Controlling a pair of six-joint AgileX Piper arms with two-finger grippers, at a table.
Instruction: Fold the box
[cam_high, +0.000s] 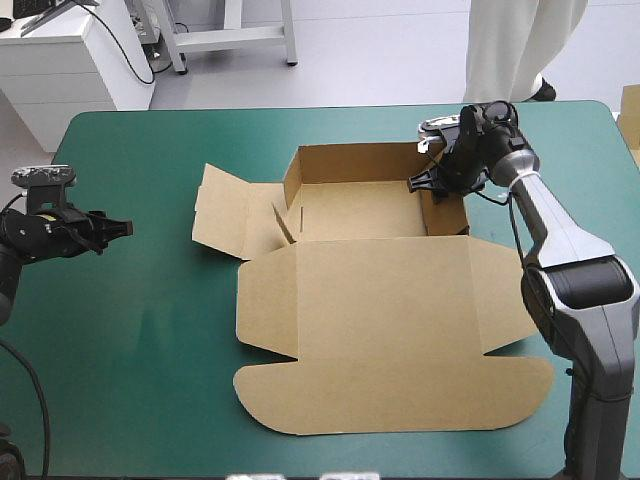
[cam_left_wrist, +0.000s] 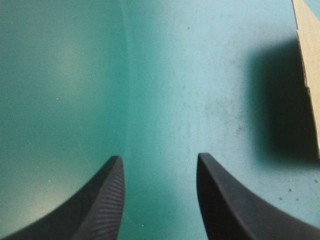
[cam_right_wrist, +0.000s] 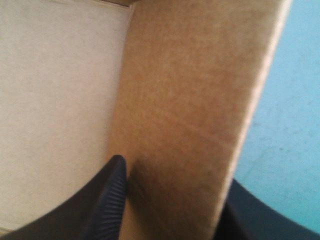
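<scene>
The brown box (cam_high: 380, 290) lies mid-table as an open tray with its lid (cam_high: 390, 390) flat toward the front. The back wall and the right wall (cam_high: 445, 215) stand up, while the left flap (cam_high: 225, 215) lies spread out flat. My right gripper (cam_high: 425, 183) sits open astride the right wall (cam_right_wrist: 190, 100). One of its fingers (cam_right_wrist: 112, 190) is inside over the tray floor (cam_right_wrist: 55, 100), the other outside. My left gripper (cam_high: 115, 228) hovers open over the teal-green cover (cam_left_wrist: 175, 75) left of the box, holding nothing. A box edge (cam_left_wrist: 310, 75) shows ahead of it.
Bare teal-green cover (cam_high: 140, 340) stretches left of and in front of the box's left side. A pale object (cam_high: 631, 115) pokes in at the table's far right edge. The box's lid reaches close to the front edge.
</scene>
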